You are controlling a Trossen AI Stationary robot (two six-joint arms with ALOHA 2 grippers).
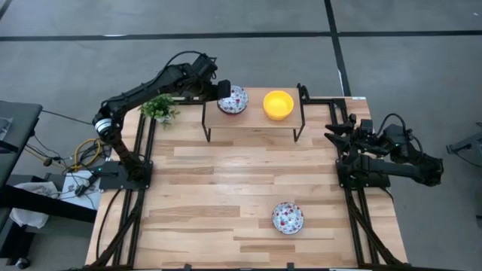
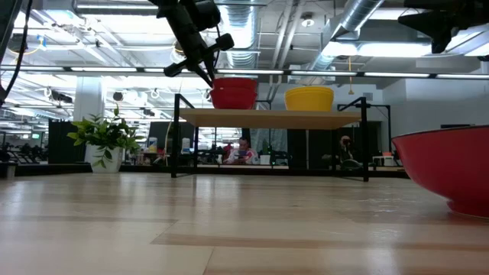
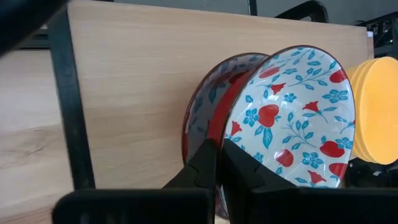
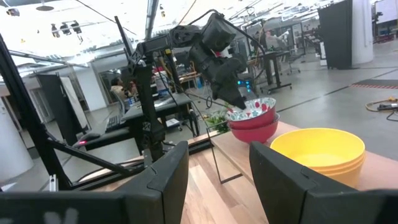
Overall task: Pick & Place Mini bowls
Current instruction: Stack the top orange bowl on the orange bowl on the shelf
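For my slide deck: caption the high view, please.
Left pincer grips the top floral bowl on the shelf beside stacked yellow bowls.

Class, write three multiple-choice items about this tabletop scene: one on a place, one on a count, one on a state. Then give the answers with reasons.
1. Where does the stack of glossy yellow bowls stand?
A. on the raised wooden shelf
B. on the tabletop beside the potted plant
C. in the right gripper

2. How many floral-patterned bowls lie alone on the lower tabletop?
A. none
B. one
C. three

3. What is the left gripper doing?
A. hanging open above the plant
B. resting shut on the tabletop
C. pinching the rim of the top floral bowl on the shelf

Answers:
1 A: the yellow bowls sit on the shelf.
2 B: a single floral bowl rests near the table's front edge.
3 C: the left gripper is closed on the rim of the top floral bowl, which sits in another.
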